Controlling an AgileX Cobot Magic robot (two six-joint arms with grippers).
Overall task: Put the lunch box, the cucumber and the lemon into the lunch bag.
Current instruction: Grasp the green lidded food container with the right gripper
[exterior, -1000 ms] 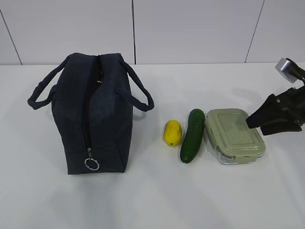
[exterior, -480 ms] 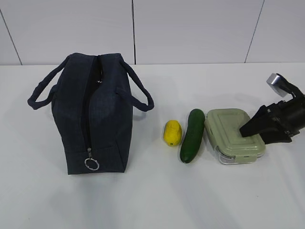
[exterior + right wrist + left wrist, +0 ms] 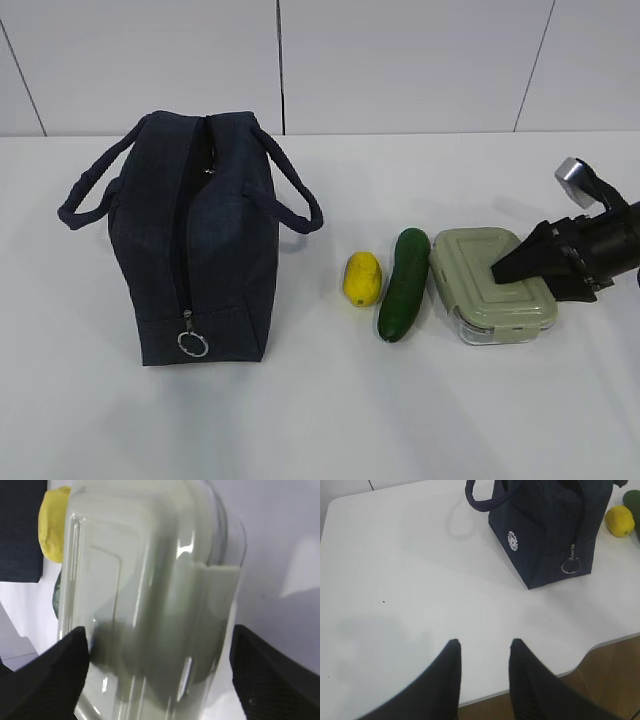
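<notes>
On the white table [image 3: 330, 420] the navy lunch bag [image 3: 195, 240], with a round white logo [image 3: 512, 540] too small to read, stands left of lemon [image 3: 361, 279], cucumber [image 3: 404, 284] and lunch box [image 3: 478, 283], which the right gripper [image 3: 510, 272] straddles wide open while the left gripper [image 3: 484, 652] hovers part-open, empty.

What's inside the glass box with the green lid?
The lunch box has its green lid on, covering the top. Its clear glass side shows nothing I can make out inside. In the right wrist view it is blurry, so the inside stays hidden.
</notes>
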